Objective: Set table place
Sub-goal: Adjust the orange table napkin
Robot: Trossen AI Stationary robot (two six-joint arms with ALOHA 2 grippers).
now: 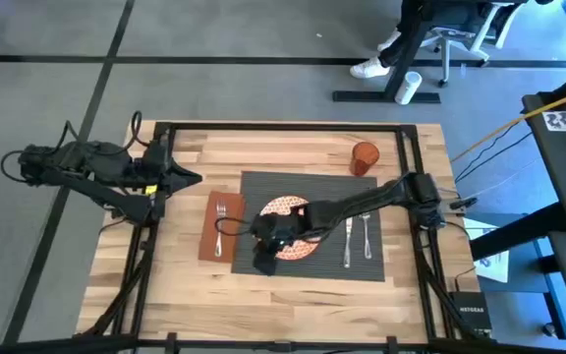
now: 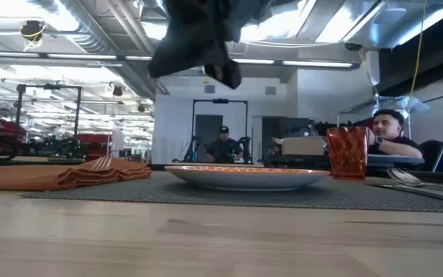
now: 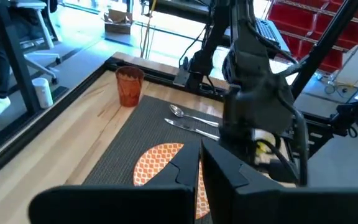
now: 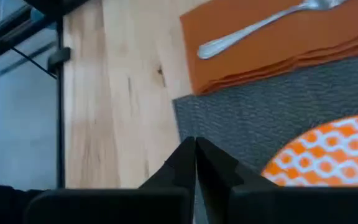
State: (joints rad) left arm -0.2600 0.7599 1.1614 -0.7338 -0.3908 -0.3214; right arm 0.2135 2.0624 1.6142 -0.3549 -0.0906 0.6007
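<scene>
A dark grey placemat (image 1: pixel 263 187) lies in the middle of the table (image 1: pixel 195 285). An orange-patterned plate (image 1: pixel 289 206) rests on it, with a knife (image 1: pixel 348 241) and a spoon (image 1: pixel 367 236) to the plate's right. The brown napkin (image 1: pixel 207 231) lies left of the mat with the fork (image 1: pixel 220 226) on top. An orange cup (image 1: pixel 365 157) stands upright at the mat's far right corner. My right gripper (image 1: pixel 263 258) hangs shut above the plate's near left rim, holding nothing. My left gripper (image 1: pixel 197 178) is shut over the table's left part.
Black rails (image 1: pixel 263 128) frame the tabletop. Bare wood is left along the near edge and at the far left. People sit at desks (image 2: pixel 391 135) beyond the far edge, and an office chair (image 1: pixel 450 39) stands behind the table.
</scene>
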